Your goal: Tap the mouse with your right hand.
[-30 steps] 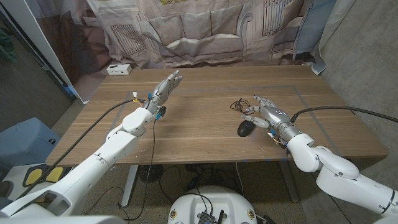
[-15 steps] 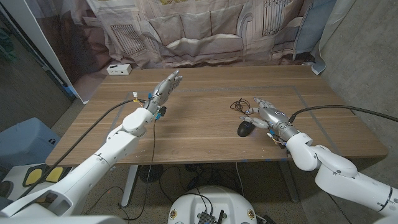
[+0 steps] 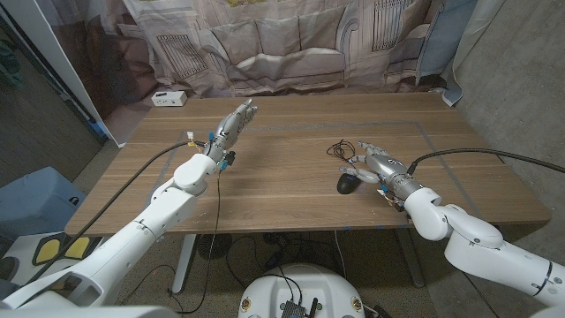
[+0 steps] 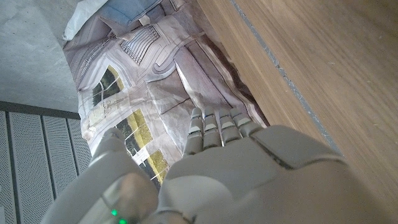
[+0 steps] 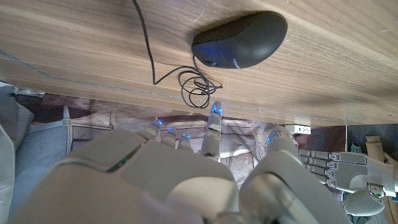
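- Mouse (image 3: 350,183) – black, lying on the wooden table (image 3: 291,190), right of centre; its thin cable (image 3: 340,149) is coiling away toward the table's far side.
- Right hand (image 3: 378,164) is hovering just beside the mouse on its right, fingers apart, gripping nothing; can't tell from the head view if a fingertip is touching it. In the right wrist view the mouse (image 5: 240,40) is sitting apart from the fingertips (image 5: 216,110).
- Left hand (image 3: 231,126) is standing raised over the table's left half, fingers straight & together, holding nothing, well apart from the mouse.
- White box (image 3: 168,98) is sitting at the far left corner.
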Motion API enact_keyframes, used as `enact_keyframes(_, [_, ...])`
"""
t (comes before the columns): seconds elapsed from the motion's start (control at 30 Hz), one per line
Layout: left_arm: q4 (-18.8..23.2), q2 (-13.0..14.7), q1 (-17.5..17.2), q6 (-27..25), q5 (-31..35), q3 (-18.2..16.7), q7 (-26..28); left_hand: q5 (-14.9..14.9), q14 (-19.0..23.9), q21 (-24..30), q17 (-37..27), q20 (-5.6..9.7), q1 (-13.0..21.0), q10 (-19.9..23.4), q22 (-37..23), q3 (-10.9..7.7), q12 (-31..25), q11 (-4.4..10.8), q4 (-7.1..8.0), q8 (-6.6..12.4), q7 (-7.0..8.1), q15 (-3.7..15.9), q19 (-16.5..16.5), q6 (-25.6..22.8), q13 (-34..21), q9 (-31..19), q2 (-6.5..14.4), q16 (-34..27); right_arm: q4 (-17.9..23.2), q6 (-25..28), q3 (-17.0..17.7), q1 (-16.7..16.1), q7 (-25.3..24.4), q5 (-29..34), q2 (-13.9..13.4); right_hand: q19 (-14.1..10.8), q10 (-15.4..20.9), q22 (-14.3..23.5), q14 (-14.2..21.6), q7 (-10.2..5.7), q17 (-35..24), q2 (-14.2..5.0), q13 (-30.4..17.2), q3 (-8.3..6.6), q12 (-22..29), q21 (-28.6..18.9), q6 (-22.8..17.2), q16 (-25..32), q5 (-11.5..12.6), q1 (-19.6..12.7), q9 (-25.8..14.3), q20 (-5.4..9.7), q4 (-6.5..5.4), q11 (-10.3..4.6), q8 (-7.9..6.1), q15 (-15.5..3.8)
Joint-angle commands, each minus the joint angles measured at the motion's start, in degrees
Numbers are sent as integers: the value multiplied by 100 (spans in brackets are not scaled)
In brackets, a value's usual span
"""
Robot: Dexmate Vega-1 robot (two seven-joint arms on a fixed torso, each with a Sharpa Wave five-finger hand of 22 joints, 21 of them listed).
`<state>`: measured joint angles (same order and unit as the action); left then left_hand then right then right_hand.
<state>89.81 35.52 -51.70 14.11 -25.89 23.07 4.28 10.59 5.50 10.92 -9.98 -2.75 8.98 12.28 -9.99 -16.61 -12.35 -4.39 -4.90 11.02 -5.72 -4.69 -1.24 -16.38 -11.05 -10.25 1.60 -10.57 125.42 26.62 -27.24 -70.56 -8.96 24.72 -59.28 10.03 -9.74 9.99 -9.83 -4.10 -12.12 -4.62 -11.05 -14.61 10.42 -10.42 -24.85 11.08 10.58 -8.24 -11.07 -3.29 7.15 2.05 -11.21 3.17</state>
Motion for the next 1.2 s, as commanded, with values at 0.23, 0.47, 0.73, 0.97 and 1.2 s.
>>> enact_keyframes(0.23, [-53, -42, 23, 66, 12, -5, -3, 2, 42, 21, -28, -24, 6, 65, -32, -26, -17, 8, -46, 16, -9, 5, 55, -87, -26, -18, 23, -19, -96, 219, -239, 227, 145, 24, 4, 342, -215, 29, -965, -38, -24, -70, -24, -60, 36, -21, -30, 44, -14, -15, -14, -55, -15, 7, -10, 19])
enact_keyframes(0.47, [-66, -52, 35, 54, 12, -6, 9, 2, 46, 24, -28, -22, 11, 72, -31, -31, -18, 8, -51, 18, -9, 4, 52, -99, -26, -18, 31, -20, -163, 248, -317, 304, 181, -15, 29, 362, -230, 30, -973, -45, -26, -82, -24, -69, 39, -24, -25, 49, -18, -21, -14, -65, -14, -4, -9, 17])
enact_keyframes(0.73, [-127, -102, 45, 99, 12, 7, 20, 3, 89, 32, -27, -25, 20, 101, -31, -38, -27, 6, -59, 24, -4, 15, 38, -124, -26, -18, 44, -34, -226, 250, -394, 392, 218, -50, 46, 381, -201, 31, -966, -107, -30, -145, -25, -102, 68, -41, -129, 73, -21, -31, -14, -57, -27, -59, -45, 7])
enact_keyframes(0.97, [-126, -108, 47, 105, 32, 0, 56, 3, 91, 34, -26, -29, 26, 103, -31, -43, -26, 14, -65, 26, -13, 20, 35, -138, -26, -19, 53, -32, -289, 269, -495, 475, 247, 1, 60, 410, -209, 32, -970, -146, -34, -163, -25, -113, 72, -42, -181, 82, -25, -29, -13, -60, -34, -63, -61, 12])
enact_keyframes(1.2, [-101, -92, 43, 63, 28, 12, 41, 2, 93, 36, -26, -31, 32, 105, -31, -48, -24, 10, -71, 24, -16, 17, 31, -142, -26, -19, 60, -30, -366, 244, -538, 516, 238, -8, 74, 437, -182, 33, -974, -193, -37, -188, -25, -134, 91, -48, -370, 94, -30, -38, -11, -72, -36, -102, -122, 0])
